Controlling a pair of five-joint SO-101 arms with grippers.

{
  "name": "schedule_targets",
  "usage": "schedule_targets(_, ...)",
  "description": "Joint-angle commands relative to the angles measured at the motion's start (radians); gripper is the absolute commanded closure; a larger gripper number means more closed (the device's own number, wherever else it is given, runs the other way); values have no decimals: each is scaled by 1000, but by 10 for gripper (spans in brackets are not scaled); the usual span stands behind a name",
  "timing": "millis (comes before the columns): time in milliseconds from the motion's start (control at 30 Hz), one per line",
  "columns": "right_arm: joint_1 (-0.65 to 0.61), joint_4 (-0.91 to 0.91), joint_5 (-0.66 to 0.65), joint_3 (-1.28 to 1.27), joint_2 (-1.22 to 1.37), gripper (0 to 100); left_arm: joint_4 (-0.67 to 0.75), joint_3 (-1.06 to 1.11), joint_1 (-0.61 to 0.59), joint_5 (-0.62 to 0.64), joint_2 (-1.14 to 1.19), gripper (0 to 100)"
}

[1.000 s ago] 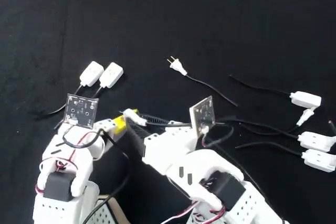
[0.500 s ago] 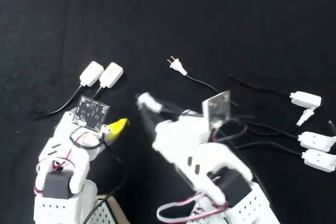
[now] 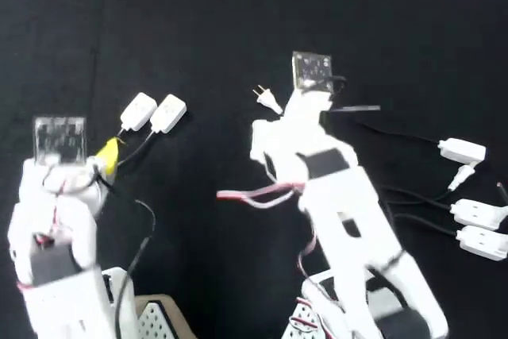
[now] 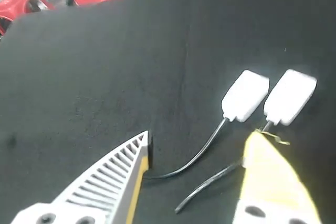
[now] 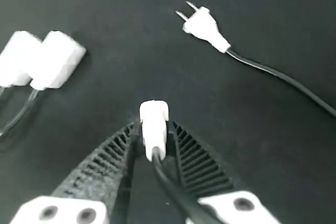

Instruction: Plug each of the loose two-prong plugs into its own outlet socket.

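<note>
A black cloth-covered table (image 3: 198, 29) carries two white rectangular outlet sockets (image 3: 152, 113) lying side by side with a narrow gap between them, their thin black cords trailing toward the white left arm (image 3: 51, 212); that arm's yellow finger (image 3: 107, 156) sits just beside those cords; a small white two-prong plug (image 3: 268, 100) on a black cord lies near the middle, just beside the white right arm (image 3: 317, 164); further white socket blocks (image 3: 462, 150) with black cords lie along the right edge.

High view overlooks table (image 3: 238, 29); both wrist views face paired sockets (image 4: 245, 95).
</note>
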State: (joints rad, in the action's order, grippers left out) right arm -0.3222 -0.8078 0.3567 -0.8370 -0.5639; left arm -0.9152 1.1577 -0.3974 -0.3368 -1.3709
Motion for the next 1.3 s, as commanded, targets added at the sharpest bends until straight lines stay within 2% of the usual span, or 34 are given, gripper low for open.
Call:
schedule_targets(0,43,-15,-9,91,45,986,32,-245,45,-221,443,734)
schedule_targets(100,43,-18,-9,91,33,986,32,-384,62,-404,678,734)
schedule_targets(200,44,-18,-9,91,38,986,26,-530,76,-512,888,723)
schedule_targets(433,44,-15,-9,90,39,986,-28,-842,133,-525,1295,679)
schedule_targets(600,44,-14,-9,82,39,986,-48,-981,170,-497,1425,679)
schedule_targets(800,44,-12,-9,82,39,986,-28,-1058,225,-491,1527,679)
schedule_targets(1100,44,-12,-9,82,39,986,60,-1086,229,-494,1645,679)
schedule_targets(1267,44,-12,-9,82,39,986,60,-1086,231,-494,1668,679)
